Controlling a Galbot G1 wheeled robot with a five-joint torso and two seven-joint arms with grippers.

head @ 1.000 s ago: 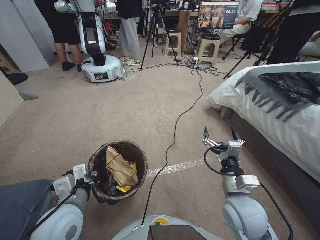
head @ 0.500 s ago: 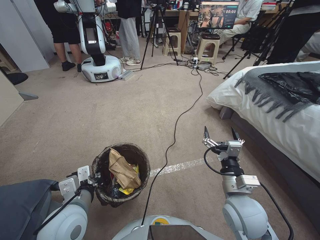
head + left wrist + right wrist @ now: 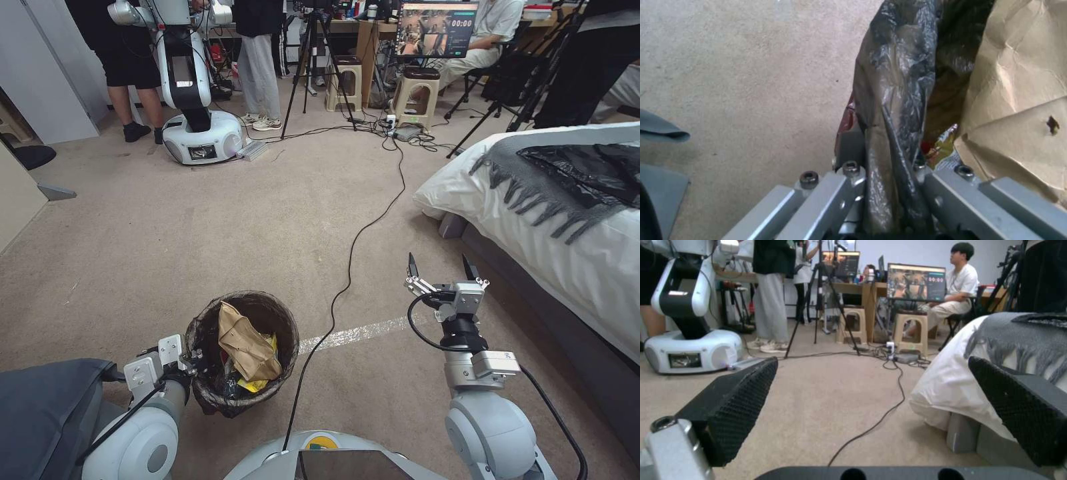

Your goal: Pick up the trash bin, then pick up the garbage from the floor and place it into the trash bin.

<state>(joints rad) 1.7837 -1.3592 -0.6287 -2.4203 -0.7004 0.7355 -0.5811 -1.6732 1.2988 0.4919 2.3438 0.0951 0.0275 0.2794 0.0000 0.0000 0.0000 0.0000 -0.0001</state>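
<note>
Head view: left gripper (image 3: 193,357) clamped on trash bin (image 3: 243,352) rim, brown paper bag (image 3: 248,341) inside; right gripper (image 3: 441,267) fingers apart, idle.

place: robotics lab | signs: mock bed (image 3: 567,220), tripods (image 3: 310,60), second robot (image 3: 190,80)

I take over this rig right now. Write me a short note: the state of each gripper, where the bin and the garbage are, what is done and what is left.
Left gripper: jaws shut on the rim of the trash bin, pinching the dark liner.
Right gripper: open, empty, held above the carpet near the bed.
Garbage: a brown paper bag and yellow wrappers lie inside the bin.
Done: bin gripped, some litter in it.
Left: no litter is visible on the carpet ahead; check areas outside the view.
</note>
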